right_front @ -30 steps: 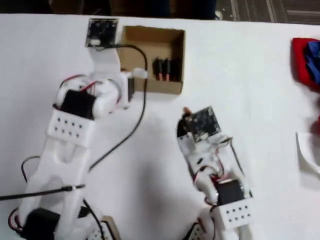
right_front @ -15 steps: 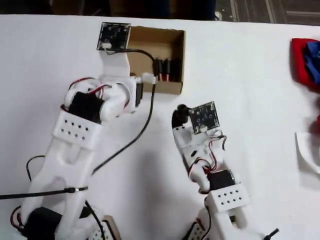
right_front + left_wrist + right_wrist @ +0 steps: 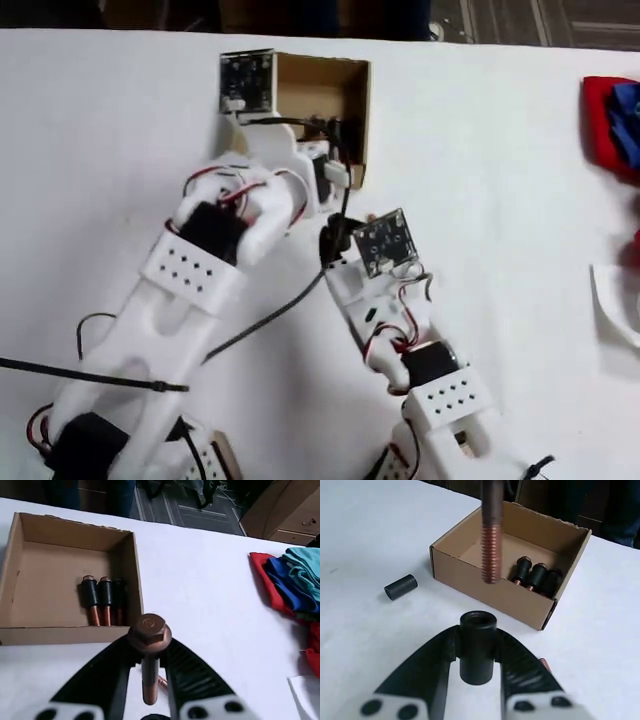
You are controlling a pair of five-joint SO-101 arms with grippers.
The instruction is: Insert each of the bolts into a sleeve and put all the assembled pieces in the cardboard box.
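My left gripper [image 3: 150, 647] is shut on a copper bolt [image 3: 149, 635], held head up with its threaded end pointing down. My right gripper [image 3: 476, 647] is shut on a black sleeve [image 3: 476, 630], upright with its bore facing up. In the right wrist view that bolt [image 3: 490, 540] hangs above and slightly beyond the sleeve, apart from it. The cardboard box [image 3: 30, 560] holds three assembled pieces [image 3: 102, 597] side by side. In the high view both grippers meet just in front of the box [image 3: 350, 85], with the sleeve [image 3: 335, 238] near the box's front wall.
A loose black sleeve [image 3: 401, 586] lies on the table beside the box. A spare bolt [image 3: 545, 664] lies under the grippers. Folded red and blue cloths [image 3: 612, 115] and a white object [image 3: 612, 305] sit at the table's right edge.
The left arm swung right along the box front, bringing the bolt over the right gripper. The right arm shifted left and toward the box with the sleeve.
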